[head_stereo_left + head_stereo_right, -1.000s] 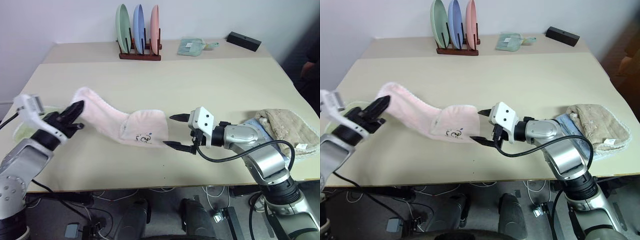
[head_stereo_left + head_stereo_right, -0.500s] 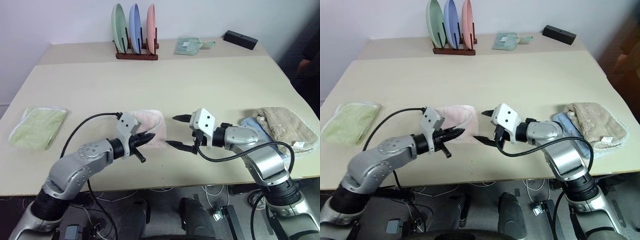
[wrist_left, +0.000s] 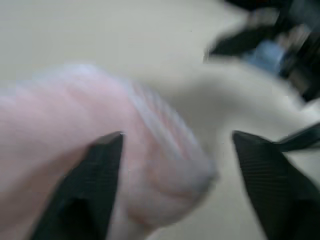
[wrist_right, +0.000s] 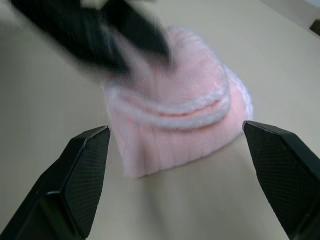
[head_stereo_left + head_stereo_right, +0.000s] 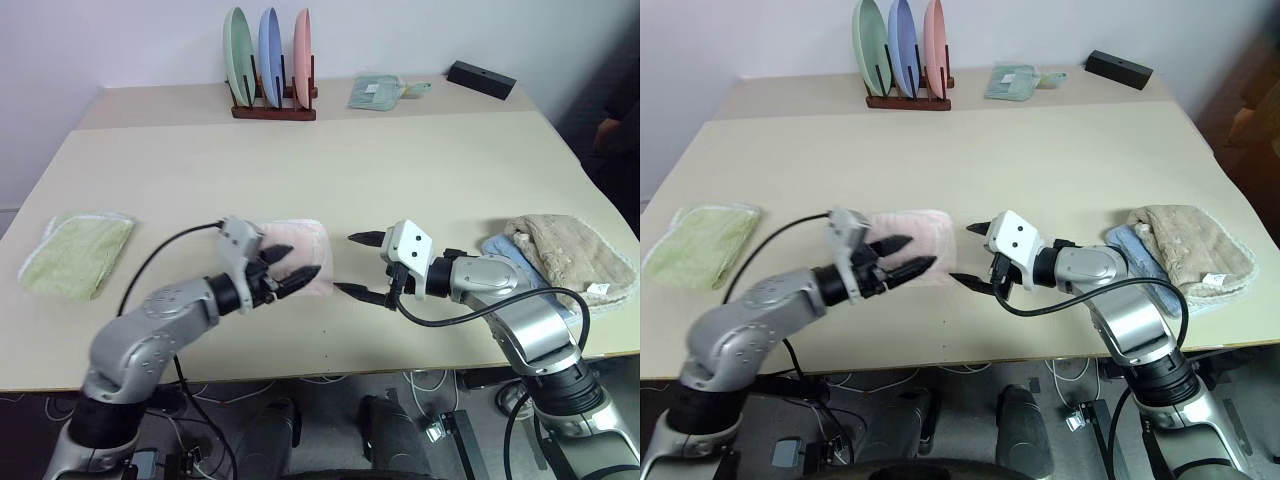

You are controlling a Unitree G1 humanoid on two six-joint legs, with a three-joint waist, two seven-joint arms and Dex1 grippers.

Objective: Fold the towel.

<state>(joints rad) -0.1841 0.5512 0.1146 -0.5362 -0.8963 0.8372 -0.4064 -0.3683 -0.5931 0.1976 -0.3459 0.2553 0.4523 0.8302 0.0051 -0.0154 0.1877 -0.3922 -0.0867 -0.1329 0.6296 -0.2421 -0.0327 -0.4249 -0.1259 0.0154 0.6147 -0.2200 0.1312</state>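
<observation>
The pale pink towel (image 5: pixel 300 245) lies folded in a small block on the table (image 5: pixel 400 170), its white trim showing along one side (image 4: pixel 170 112). My left gripper (image 5: pixel 292 266) hovers at the towel's near edge, level and pointing right, fingers open; part of the towel (image 3: pixel 60 110) bulges between them. Just right of the towel my right gripper (image 5: pixel 350 264) points left at it, jaws wide open and empty. In the right wrist view the towel sits beyond the two fingers (image 4: pixel 85 170), with the left gripper blurred behind it.
A folded light green towel (image 5: pixel 75 250) lies at the table's left edge. A beige-brown towel (image 5: pixel 570 250) rests on a blue cloth (image 5: pixel 497 245) at the right. A rack of plates (image 5: pixel 272 70), a small green cloth (image 5: pixel 378 92) and a black box (image 5: pixel 484 78) stand along the back.
The left gripper carried the towel's raised left end rightward over the other half, then opened and let go. The towel now lies folded. The right gripper stayed put.
</observation>
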